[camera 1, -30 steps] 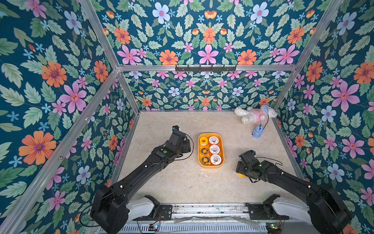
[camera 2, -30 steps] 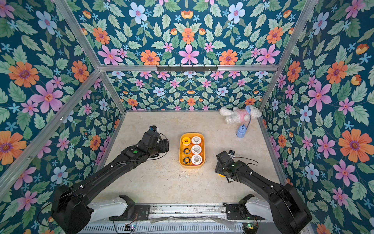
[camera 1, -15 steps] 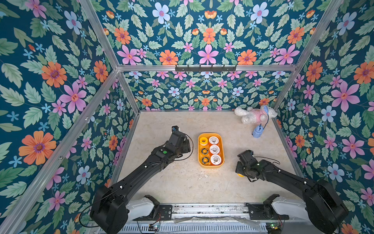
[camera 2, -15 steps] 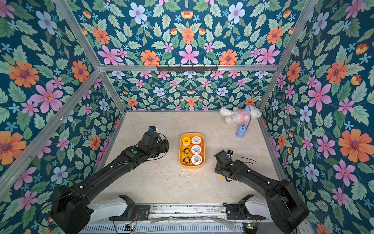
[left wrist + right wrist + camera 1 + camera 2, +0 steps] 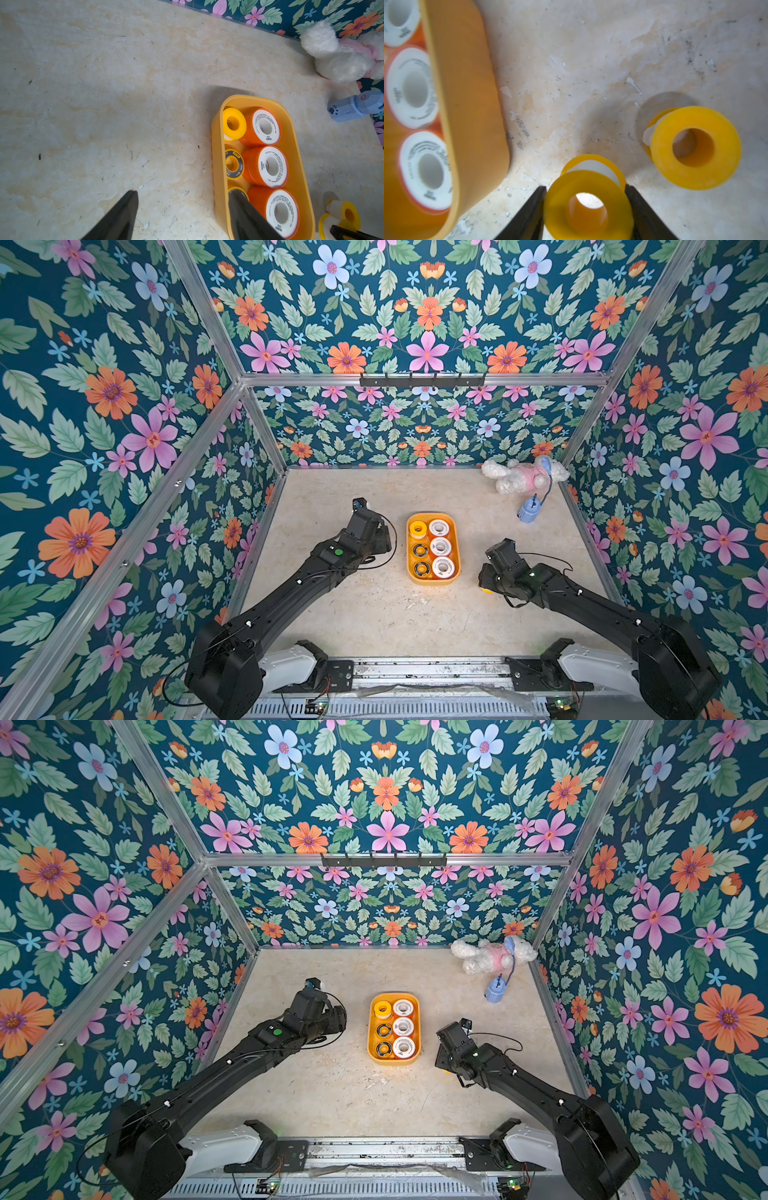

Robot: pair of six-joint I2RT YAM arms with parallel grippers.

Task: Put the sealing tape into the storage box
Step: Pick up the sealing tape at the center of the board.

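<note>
On the bench [image 5: 374, 614], just off the near right corner of the storage box [image 5: 434, 581], my right tool [image 5: 585, 187] has narrowed onto a yellow spool [image 5: 558, 209] of sealing tape. Its two black fingers [image 5: 529, 214] press against opposite sides of the rim. I cannot tell whether this spool is clear of the bench. A second yellow spool [image 5: 695, 176] lies flat close beside it, not touching it or the tool.

The box holds six spools in two rows of three. Three white-faced spools [image 5: 440, 547] with orange rims fill the row on my right. The other row has one plain yellow spool [image 5: 417, 528] at the far end and two black-faced spools [image 5: 419, 549] nearer to me.

My left tool [image 5: 181, 193] hangs on the box's left side, spread wide with nothing between its fingers. In the left wrist view one finger overlaps the box's near corner.
</note>
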